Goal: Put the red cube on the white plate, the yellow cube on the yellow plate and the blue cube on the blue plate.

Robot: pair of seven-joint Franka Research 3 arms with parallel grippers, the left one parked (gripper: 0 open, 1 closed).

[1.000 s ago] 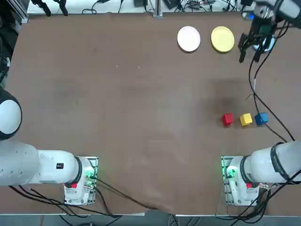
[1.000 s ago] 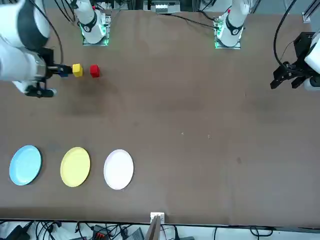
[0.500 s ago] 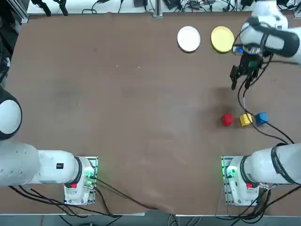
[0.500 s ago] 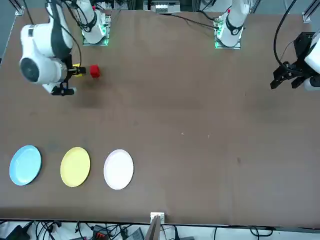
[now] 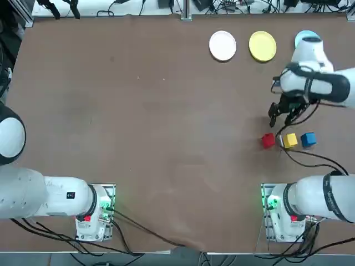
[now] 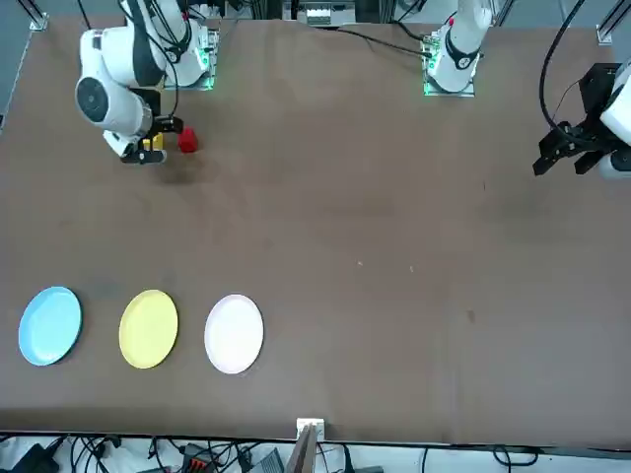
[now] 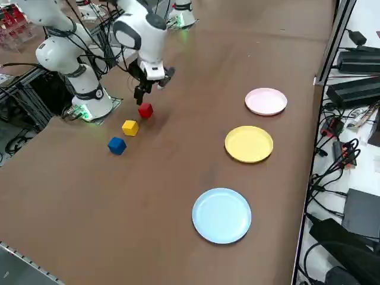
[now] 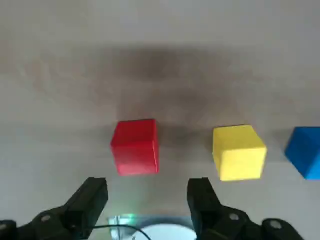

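You're looking at a pair of glossy white arms built from rounded, bulbous segments, and the right arm (image 5: 310, 83) carries a dark band near its shoulder while a thin black cable loops loosely off its wrist down toward the base. Each base sits on a small metal plate glowing green with a red spot beside it, black cables trailing away behind. The right gripper (image 8: 147, 202) is all black, two blunt angular fingers (image 8: 202, 197) standing apart, with small round screw heads on the knuckles below them.
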